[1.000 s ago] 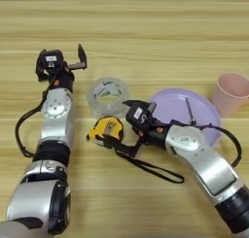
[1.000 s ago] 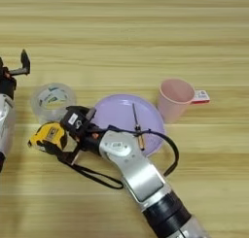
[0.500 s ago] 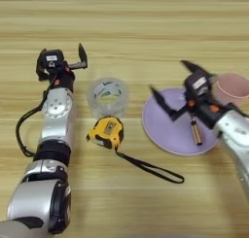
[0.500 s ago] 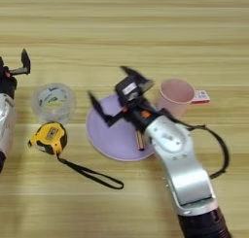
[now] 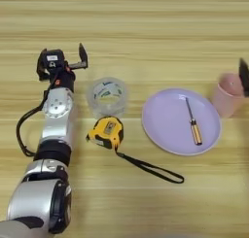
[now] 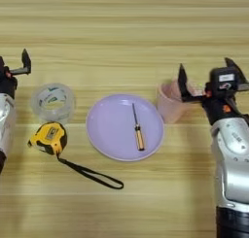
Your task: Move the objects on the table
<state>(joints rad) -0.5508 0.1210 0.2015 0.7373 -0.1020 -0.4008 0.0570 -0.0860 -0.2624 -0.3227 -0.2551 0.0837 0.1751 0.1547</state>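
On the light wooden table the yellow-and-black tape measure lies left of centre. Its black strap trails off to the right toward the front. The roll of clear tape lies flat just behind it, close but apart. My left gripper hovers open above the table to the left of the roll, holding nothing. At the right, my right gripper is open, with one finger at the rim of a pink cup.
A purple plate sits in the middle with a small screwdriver lying in it. The pink cup stands just to the right of the plate. My left forearm stretches along the left side of the table.
My right gripper has swung from beside the tape measure, over the plate, to the pink cup on the right. The tape measure, the roll and my left arm have stayed put.
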